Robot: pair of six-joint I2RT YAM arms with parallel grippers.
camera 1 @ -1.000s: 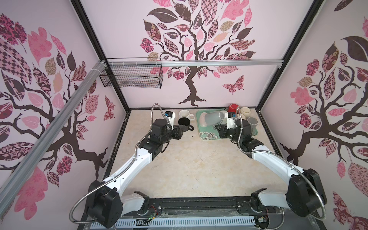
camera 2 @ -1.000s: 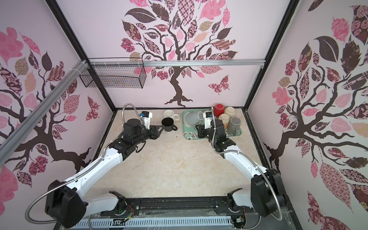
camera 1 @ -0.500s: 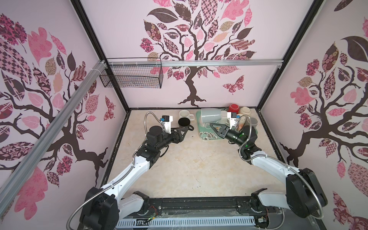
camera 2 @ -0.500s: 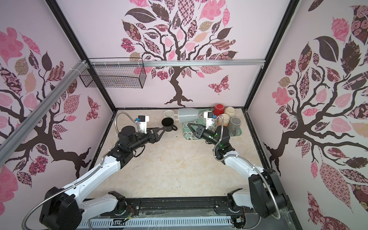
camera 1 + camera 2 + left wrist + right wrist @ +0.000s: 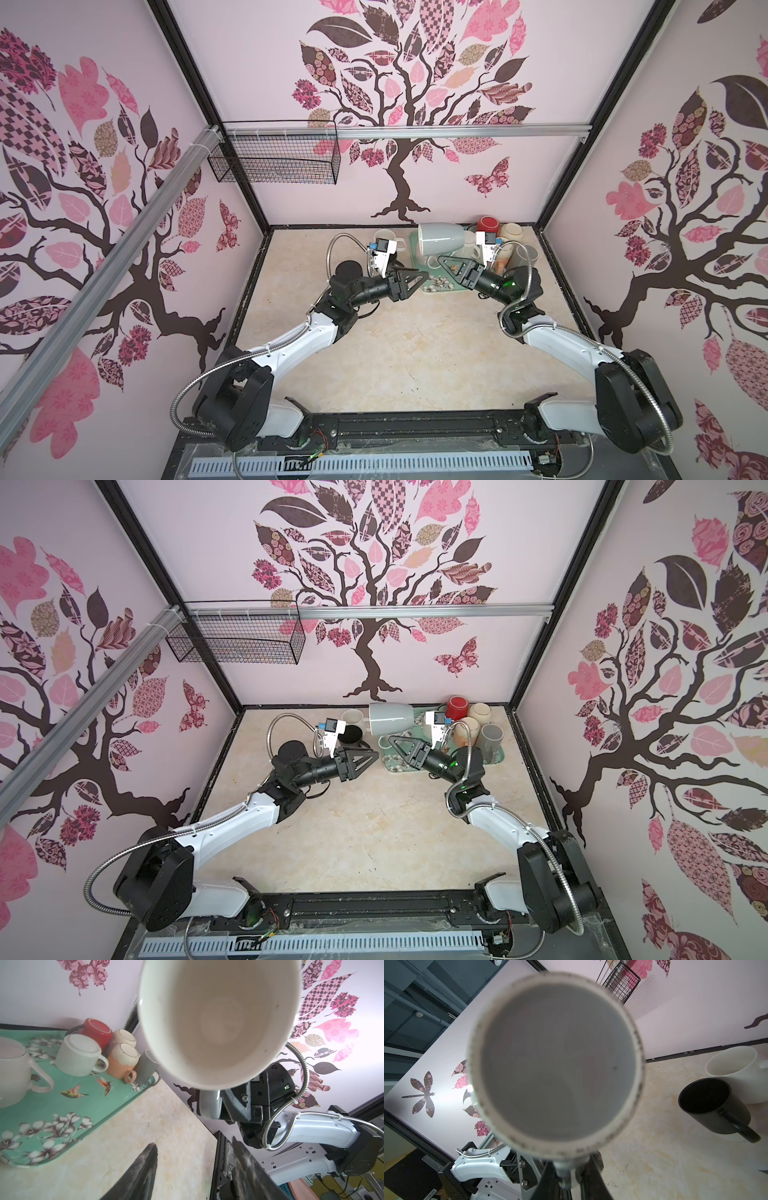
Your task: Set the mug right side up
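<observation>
A grey mug (image 5: 442, 239) (image 5: 390, 717) hangs on its side above the tray's left end, in both top views. Its white inside (image 5: 218, 1022) faces my left wrist camera. Its flat base (image 5: 556, 1059) fills the right wrist view. My right gripper (image 5: 441, 261) (image 5: 566, 1178) is shut on the mug's handle (image 5: 208, 1103) from below. My left gripper (image 5: 424, 275) (image 5: 194, 1141) is open and empty. It hovers over the table just left of the tray, pointing towards the mug's mouth and below it.
A teal flowered tray (image 5: 395, 766) (image 5: 52, 1103) at the back right carries several upside-down mugs, among them a red one (image 5: 457, 706) and a dark grey one (image 5: 491, 737). A black mug (image 5: 710, 1103) and a white mug (image 5: 737, 1070) stand upright left of the tray. A wire basket (image 5: 274, 156) hangs on the back wall.
My right gripper has lifted the grey mug off the tray and tipped it onto its side. My left gripper has drawn back from the black mug, opened and swung towards the middle.
</observation>
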